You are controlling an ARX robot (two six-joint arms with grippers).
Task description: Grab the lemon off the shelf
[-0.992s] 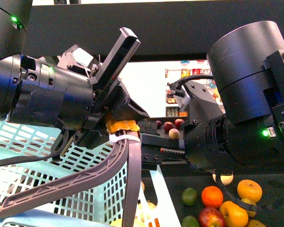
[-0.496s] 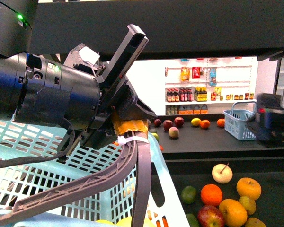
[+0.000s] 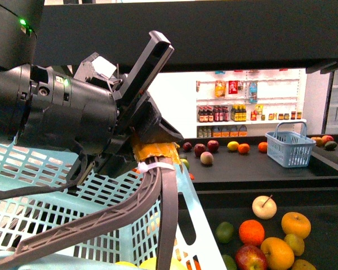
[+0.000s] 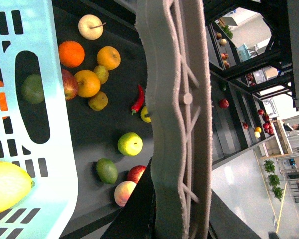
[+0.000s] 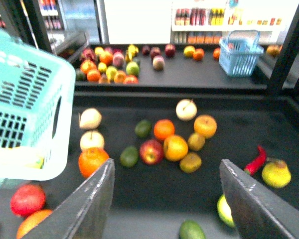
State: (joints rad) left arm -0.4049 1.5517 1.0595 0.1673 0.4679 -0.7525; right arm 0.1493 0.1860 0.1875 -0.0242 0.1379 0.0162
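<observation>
Right gripper [image 5: 167, 169] has left the front view, where it crowded the right side a second ago. Its own wrist camera shows it over the shelf [image 5: 154, 199], fingers spread wide with nothing between them. The left gripper [image 3: 152, 154] is clamped on the basket handle [image 3: 164, 208]. The lemon [image 4: 7, 186] lies inside the basket [image 4: 60, 149], against its slotted wall.

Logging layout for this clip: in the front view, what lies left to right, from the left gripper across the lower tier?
Left gripper, shut on the basket handle → green fruit → orange → yellow-orange fruit.
</observation>
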